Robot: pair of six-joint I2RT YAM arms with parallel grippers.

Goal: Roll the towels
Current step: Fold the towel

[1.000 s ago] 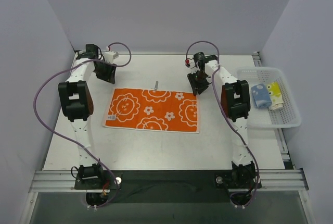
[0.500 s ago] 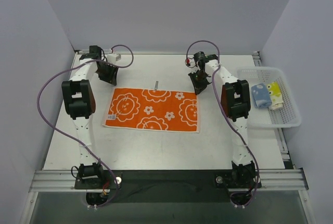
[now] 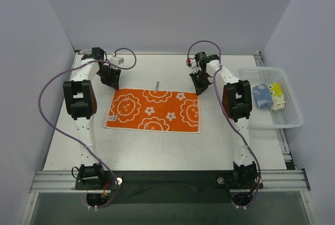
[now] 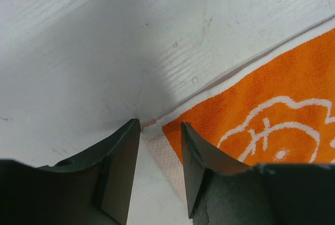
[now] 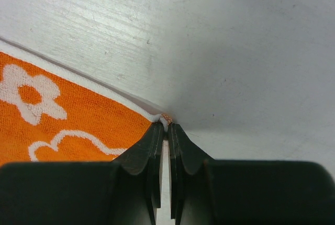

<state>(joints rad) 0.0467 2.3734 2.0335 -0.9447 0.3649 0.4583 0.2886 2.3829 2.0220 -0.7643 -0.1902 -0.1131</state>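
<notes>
An orange towel [image 3: 153,110] with white flower outlines and a pale edge lies flat in the middle of the table. My left gripper [image 3: 113,82] is open, its jaws astride the towel's far left corner [image 4: 157,131] without closing on it. My right gripper [image 3: 199,88] is shut on the towel's far right corner [image 5: 165,119], pinching the pale edge. A rolled light blue towel [image 3: 261,97] and a rolled yellow towel [image 3: 276,95] lie in the basket.
A white mesh basket [image 3: 291,121] stands at the table's right edge. A small grey object [image 3: 156,85] sits just beyond the towel's far edge. Walls close in the table on the left, back and right.
My left gripper has moved right and nearer, from beyond the towel's far left corner down onto that corner. The right gripper has stayed at the far right corner.
</notes>
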